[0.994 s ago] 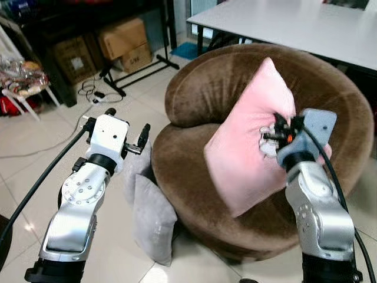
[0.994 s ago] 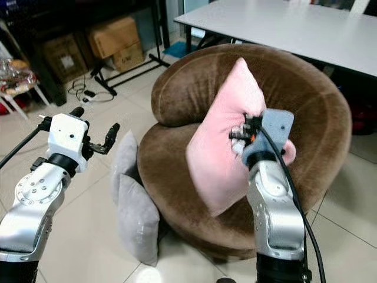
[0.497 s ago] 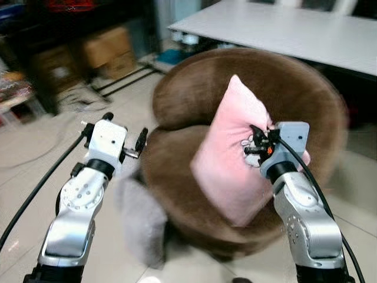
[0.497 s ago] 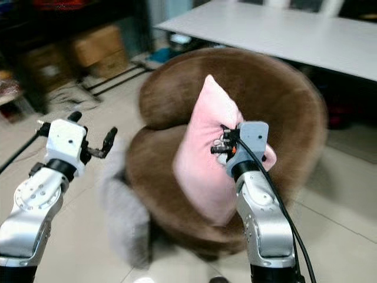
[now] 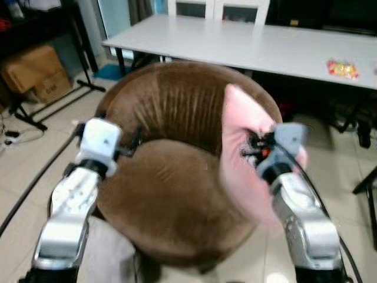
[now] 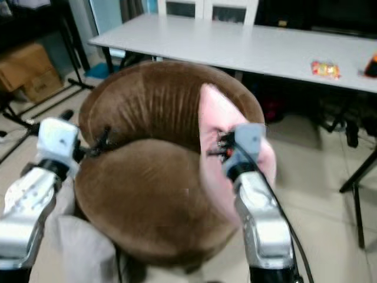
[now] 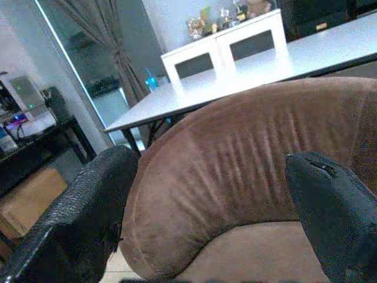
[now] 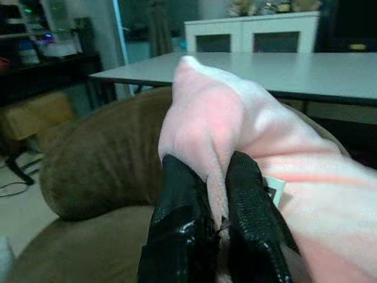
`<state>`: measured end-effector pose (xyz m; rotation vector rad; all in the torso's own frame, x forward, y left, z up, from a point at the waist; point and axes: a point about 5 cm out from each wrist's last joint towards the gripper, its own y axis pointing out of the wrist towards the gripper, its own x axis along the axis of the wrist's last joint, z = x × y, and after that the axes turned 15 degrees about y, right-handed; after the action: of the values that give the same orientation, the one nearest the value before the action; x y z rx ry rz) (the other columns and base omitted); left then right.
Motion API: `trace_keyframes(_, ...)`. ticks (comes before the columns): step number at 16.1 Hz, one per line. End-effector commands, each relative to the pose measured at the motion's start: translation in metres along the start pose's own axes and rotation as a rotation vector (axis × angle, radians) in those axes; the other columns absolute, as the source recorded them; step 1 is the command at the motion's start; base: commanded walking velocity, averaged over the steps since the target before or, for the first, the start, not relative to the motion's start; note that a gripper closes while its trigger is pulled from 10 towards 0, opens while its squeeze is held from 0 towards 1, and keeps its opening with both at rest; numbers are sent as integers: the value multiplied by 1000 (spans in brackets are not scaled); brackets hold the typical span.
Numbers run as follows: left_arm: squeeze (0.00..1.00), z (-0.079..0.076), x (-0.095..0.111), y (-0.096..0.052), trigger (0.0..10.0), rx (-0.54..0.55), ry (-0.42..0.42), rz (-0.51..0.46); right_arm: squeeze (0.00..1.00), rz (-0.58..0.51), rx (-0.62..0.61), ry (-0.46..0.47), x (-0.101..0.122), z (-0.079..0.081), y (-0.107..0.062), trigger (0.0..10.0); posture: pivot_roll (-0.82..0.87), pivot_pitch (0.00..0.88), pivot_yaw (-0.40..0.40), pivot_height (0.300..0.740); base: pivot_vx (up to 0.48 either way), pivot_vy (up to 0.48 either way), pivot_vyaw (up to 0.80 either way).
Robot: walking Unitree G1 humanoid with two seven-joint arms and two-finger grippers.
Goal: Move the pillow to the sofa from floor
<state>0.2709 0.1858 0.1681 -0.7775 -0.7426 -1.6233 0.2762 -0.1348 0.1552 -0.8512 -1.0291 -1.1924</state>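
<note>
1. Pillow [image 5: 247, 159], pink and soft, is hanging upright at the right side of the brown sofa [image 5: 171, 194], over the edge of its seat and just in front of the curved backrest.
2. The right gripper [image 8: 215, 221] is pinching a fold of the pillow's fabric between its black fingers [image 8: 177, 230], clenched tight on the cloth, which is bunching up above them.
3. Holding it by a pinch near the middle is probably why the rest of the cushion is drooping below the wrist rather than lying flat.
4. It is being carried off the floor and above seat height, which looks like the way to clear the sofa's rounded front before lowering.
5. The left gripper [image 7: 212, 206] is hovering at the left side of the sofa with its fingers spread wide and nothing between them, pointing toward the backrest.
6. A grey cushion [image 6: 76, 247] is lying low at the near left, beside the sofa's base.
7. A small white tag [image 8: 274, 190] is showing on the pillow next to the fingers; any writing on it is too small to read.
8. The cardboard box [image 5: 29, 71] at the far left is showing no legible print.
9. A long white table [image 5: 247, 47] is standing behind the sofa, with a small bright packet [image 5: 341, 69] on it, its label blurred.
</note>
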Motion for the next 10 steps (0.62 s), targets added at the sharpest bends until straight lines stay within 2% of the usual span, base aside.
trace_keyframes(1,0,-4,8,2,10000,-15,-3,-31,0,-80,67,0,17,6,0,10000,-168,0,55,740,322,0,0)
trace_keyframes(2,0,-5,8,2,10000,-15,-1,-33,0,-79,134,12,18,11,-2,10000,-166,0,52,740,322,0,0)
trace_keyframes(8,0,-7,7,-2,10000,-11,2,-27,0,-54,232,7,21,16,0,10000,-156,0,35,740,296,0,0)
trace_keyframes(10,0,-8,7,-4,10000,-3,6,-20,0,-22,279,6,19,18,0,10000,-148,0,25,740,0,0,0)
